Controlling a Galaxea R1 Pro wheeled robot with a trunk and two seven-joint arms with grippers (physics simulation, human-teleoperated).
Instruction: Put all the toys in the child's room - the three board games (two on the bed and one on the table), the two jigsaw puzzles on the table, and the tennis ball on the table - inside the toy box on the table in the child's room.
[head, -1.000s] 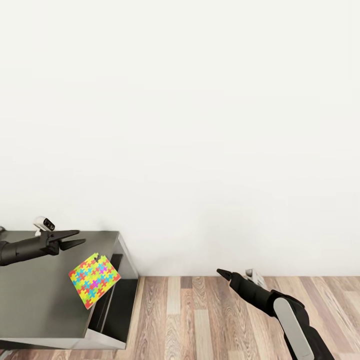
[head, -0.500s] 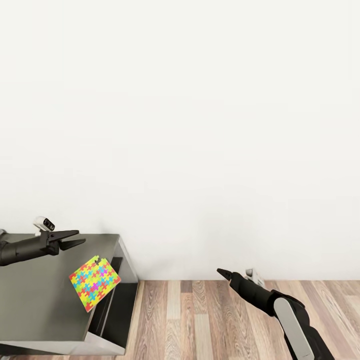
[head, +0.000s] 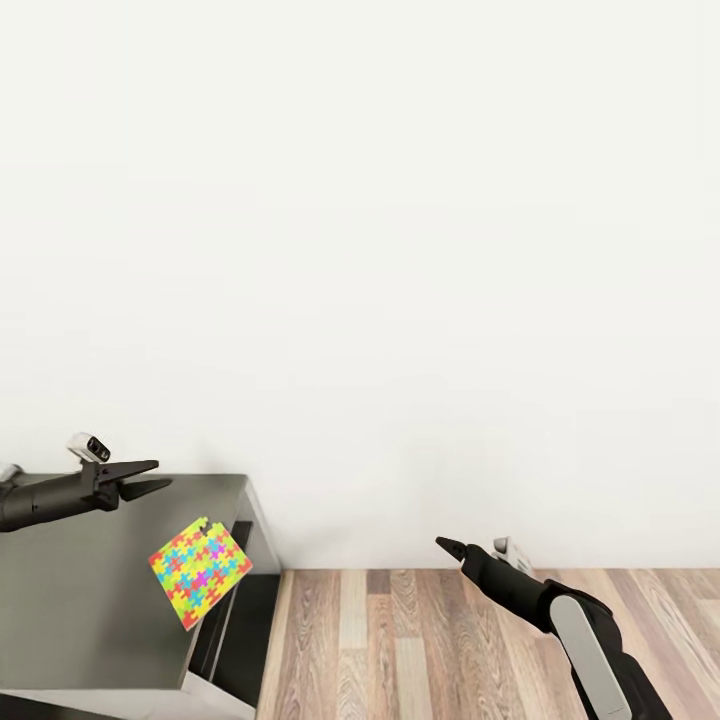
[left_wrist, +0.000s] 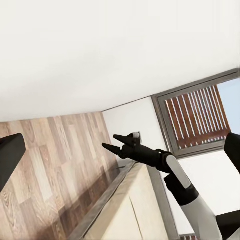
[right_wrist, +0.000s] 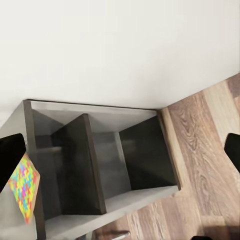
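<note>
Multicoloured jigsaw puzzle (head: 201, 572) flat on table (head: 80, 600)

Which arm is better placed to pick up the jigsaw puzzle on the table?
Left, probably. The left gripper hovers open over the table, near the jigsaw puzzle. The right gripper hangs above the floor, farther away.

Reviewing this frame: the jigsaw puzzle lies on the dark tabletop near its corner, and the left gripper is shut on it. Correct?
Not quite. The head view shows the left gripper open and empty, hovering above the table, apart from the jigsaw puzzle. The puzzle does lie on the dark tabletop near its corner.
</note>
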